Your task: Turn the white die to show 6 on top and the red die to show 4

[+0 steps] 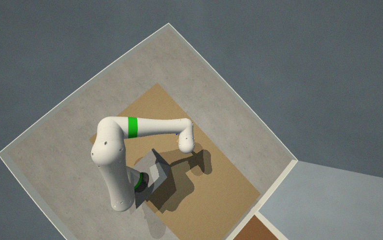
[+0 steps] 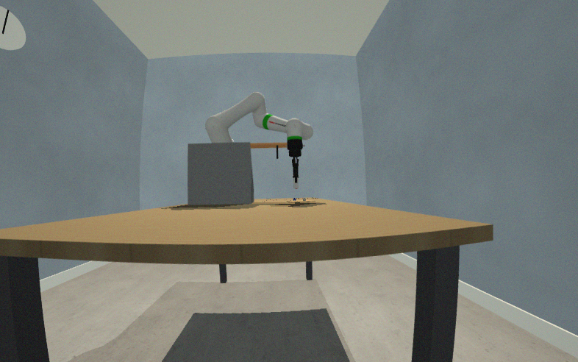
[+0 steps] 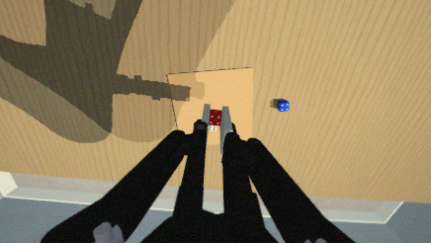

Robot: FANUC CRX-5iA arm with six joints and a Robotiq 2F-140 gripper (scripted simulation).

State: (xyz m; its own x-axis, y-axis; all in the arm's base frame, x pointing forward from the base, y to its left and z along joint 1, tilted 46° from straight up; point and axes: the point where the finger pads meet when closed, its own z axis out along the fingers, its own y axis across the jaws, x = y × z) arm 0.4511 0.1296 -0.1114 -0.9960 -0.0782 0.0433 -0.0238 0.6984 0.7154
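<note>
The gripper [image 3: 215, 107] [image 2: 295, 185] points down, a little above the mat. It is shut on the red die [image 3: 215, 118], whose side toward the wrist camera bears several white pips. The white die [image 3: 213, 128] shows just past the red die in the wrist view, partly hidden by it and the fingers; its top number is not readable. The tan mat [image 3: 237, 81] lies flat under the gripper, its near part hidden by the fingers. The blue die [image 3: 283, 106] [image 2: 294, 199] lies on the table beside the mat, off its right edge in the wrist view.
The wooden table [image 3: 336, 64] [image 2: 255, 229] [image 1: 217, 184] carries the mat and dice. The arm's grey pedestal block [image 2: 219, 173] [image 1: 163, 171] stands on the table to the left in the exterior view. Shadows of the arm cross the table and reach the mat's left part in the wrist view.
</note>
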